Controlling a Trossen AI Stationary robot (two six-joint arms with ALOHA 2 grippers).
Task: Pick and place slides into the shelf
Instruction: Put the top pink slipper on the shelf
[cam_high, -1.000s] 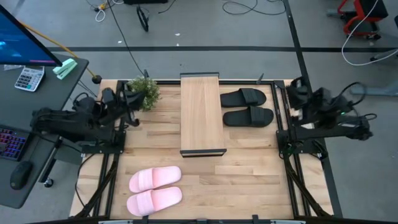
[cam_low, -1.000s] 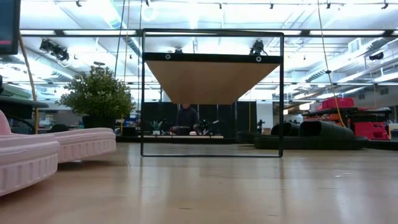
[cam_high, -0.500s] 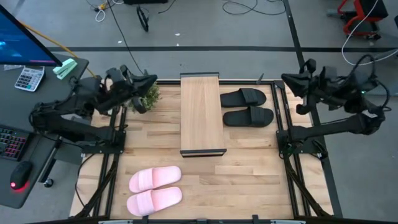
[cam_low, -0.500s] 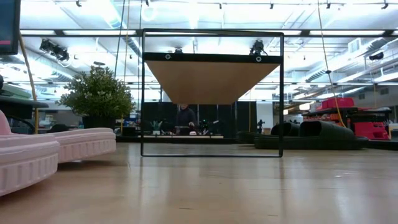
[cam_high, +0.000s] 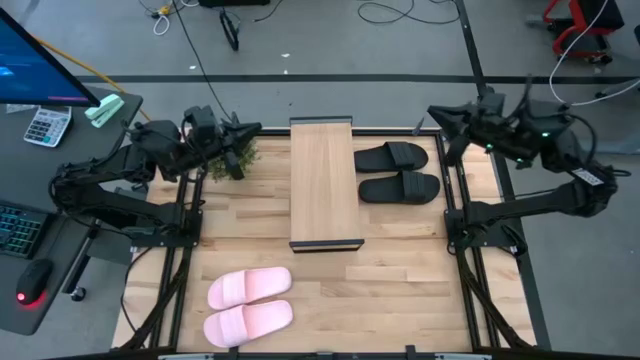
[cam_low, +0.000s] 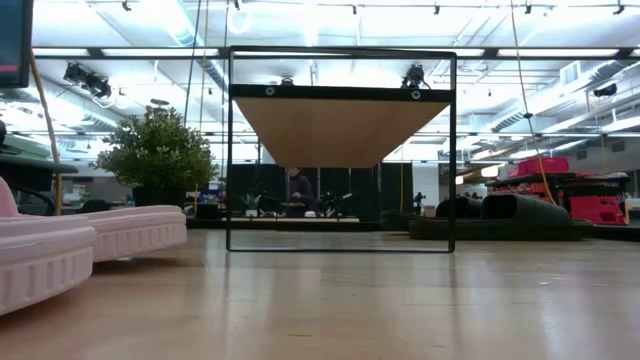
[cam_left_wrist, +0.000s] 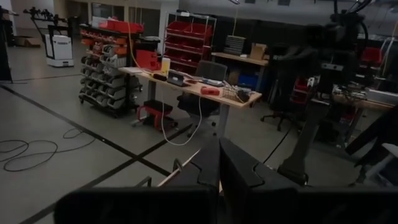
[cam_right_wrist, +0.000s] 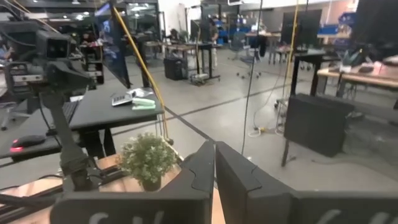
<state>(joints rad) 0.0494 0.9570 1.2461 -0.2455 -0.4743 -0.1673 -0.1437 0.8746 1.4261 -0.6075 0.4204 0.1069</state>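
Four slides lie on the table (cam_high: 400, 270): two pink slides (cam_high: 250, 305) at the lower left of the high view, two black slides (cam_high: 397, 172) right of centre, just beside the shelf (cam_high: 323, 182), which stands in the middle with nothing on its top. One small plant (cam_high: 232, 152) sits at the upper left. The left gripper (cam_high: 252, 130) hovers above the plant, fingers together. The right gripper (cam_high: 436, 116) hangs at the upper right, fingers together, empty.

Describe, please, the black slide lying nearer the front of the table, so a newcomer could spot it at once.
Start at the shelf, the long wood-topped rack in the table's middle. To its right lie two black slides side by side. The one you want is nearer the table's front; the other black slide is nearer the back edge.
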